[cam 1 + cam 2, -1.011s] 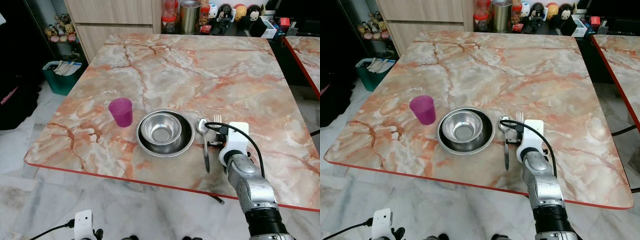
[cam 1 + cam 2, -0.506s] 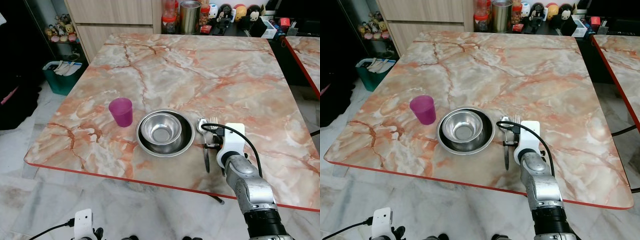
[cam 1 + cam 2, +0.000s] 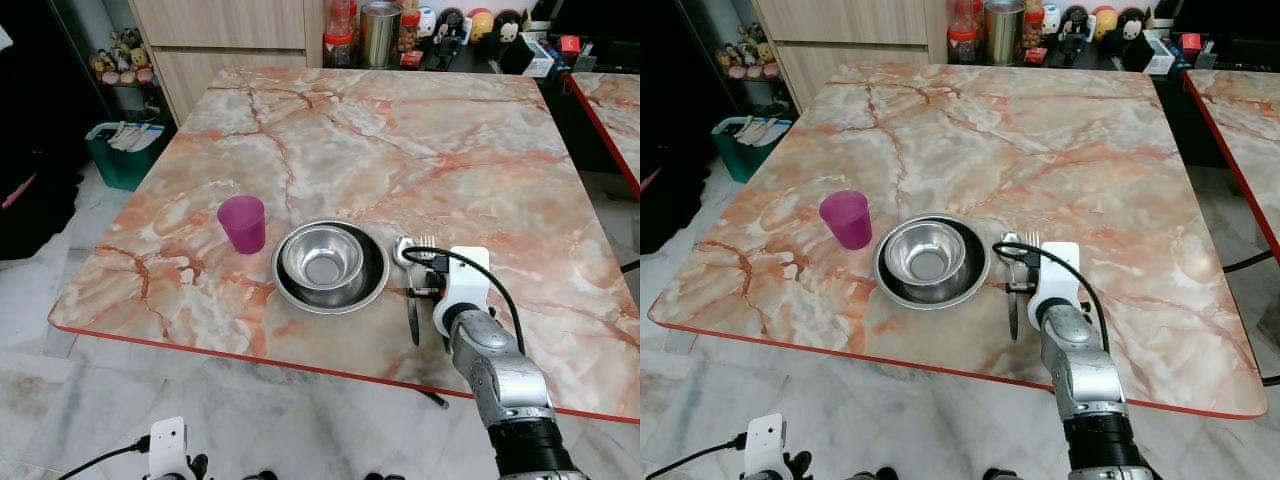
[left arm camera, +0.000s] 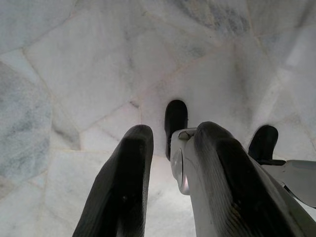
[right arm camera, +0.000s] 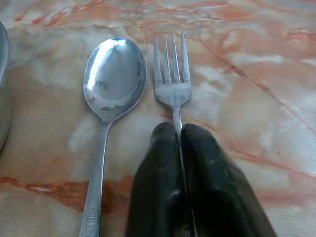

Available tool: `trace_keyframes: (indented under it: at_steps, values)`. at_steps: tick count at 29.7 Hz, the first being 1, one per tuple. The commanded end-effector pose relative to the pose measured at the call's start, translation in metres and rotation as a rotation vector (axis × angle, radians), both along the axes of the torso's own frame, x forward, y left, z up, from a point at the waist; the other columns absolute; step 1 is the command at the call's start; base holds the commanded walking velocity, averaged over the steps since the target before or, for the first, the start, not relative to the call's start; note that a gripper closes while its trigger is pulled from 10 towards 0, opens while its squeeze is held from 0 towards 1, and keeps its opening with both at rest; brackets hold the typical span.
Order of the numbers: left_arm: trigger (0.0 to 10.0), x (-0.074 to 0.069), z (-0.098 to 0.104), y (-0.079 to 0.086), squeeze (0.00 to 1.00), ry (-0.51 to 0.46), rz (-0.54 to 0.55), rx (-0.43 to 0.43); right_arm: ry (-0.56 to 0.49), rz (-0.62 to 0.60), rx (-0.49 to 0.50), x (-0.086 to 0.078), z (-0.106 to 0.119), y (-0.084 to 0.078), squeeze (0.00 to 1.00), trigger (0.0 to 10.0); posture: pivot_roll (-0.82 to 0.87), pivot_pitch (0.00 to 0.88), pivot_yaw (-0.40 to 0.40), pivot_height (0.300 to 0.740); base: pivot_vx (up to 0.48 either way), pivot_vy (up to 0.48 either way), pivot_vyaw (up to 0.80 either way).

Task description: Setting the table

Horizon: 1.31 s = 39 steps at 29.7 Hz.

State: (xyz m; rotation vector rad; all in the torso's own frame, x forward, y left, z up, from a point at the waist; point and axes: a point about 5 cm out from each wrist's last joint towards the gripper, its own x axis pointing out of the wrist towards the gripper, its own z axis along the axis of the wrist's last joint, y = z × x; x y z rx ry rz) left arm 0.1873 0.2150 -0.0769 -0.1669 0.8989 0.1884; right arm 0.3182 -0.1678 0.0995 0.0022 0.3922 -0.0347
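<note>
- Right gripper (image 5: 180, 148) sits low over the tabletop (image 3: 420, 130) near its front edge, right of centre; fingers (image 5: 158, 182) pinched together on the fork (image 5: 172, 74) handle, tines pointing toward the far edge.
- Fork lies flat on the marble, just beside the spoon (image 5: 112, 79) and parallel to it; the two are apart, not touching.
- Spoon is between fork and steel bowl (image 3: 322, 258); its handle runs back toward the front edge.
- Bowl sits inside a shallow steel plate (image 3: 375, 280), near the front edge at about the middle.
- Purple cup (image 3: 243, 223) stands upright just left of the plate, apart from it.
- Jars, a metal can (image 3: 379, 33) and small figurines crowd beyond the tabletop's far edge.
- Left gripper (image 4: 168, 163) hangs below the table over pale marble floor (image 4: 74, 74); fingers slightly apart, holding nothing.
</note>
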Motion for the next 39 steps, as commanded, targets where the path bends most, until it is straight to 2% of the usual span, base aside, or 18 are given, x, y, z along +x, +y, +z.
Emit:
trace_keyframes:
  at_steps: [1, 32, 33, 34, 35, 39]
  values:
    - [10.0, -0.0026, -0.0017, -0.0004, 0.0, 0.02, 0.003, -0.008, 0.004, -0.004, 0.004, -0.003, -0.0006, 0.0004, 1.0, 10.0, -0.02, 0.142, 0.033, 0.74, 0.0, 0.0, 0.0]
    - [10.0, -0.0001, -0.0004, -0.0011, 0.0, 0.009, 0.005, -0.024, -0.006, 0.01, 0.016, -0.0013, 0.0013, 0.0044, 1.0, 10.0, -0.02, 0.144, 0.033, 0.74, 0.0, 0.0, 0.0]
    - [10.0, -0.0002, -0.0005, -0.0015, 0.0, 0.009, 0.004, -0.028, -0.006, 0.011, 0.015, -0.0013, 0.0014, 0.0044, 0.48, 10.0, -0.02, 0.144, 0.033, 0.74, 0.0, 0.0, 0.0]
    - [10.0, -0.0003, -0.0006, -0.0016, 0.0, 0.009, 0.004, -0.03, -0.005, 0.012, 0.015, -0.0013, 0.0014, 0.0044, 0.48, 10.0, -0.02, 0.144, 0.033, 0.74, 0.0, 0.0, 0.0]
    - [10.0, -0.0003, -0.0006, -0.0018, 0.0, 0.009, 0.003, -0.032, -0.005, 0.012, 0.016, -0.0013, 0.0016, 0.0045, 0.0, 10.0, -0.02, 0.144, 0.034, 0.74, 0.0, 0.0, 0.0]
    - [10.0, 0.0001, -0.0008, -0.0035, 0.0, 0.008, 0.001, -0.04, -0.015, 0.011, 0.012, -0.0009, 0.0039, 0.004, 0.0, 10.0, -0.02, 0.144, 0.035, 0.74, 0.0, 0.0, 0.0]
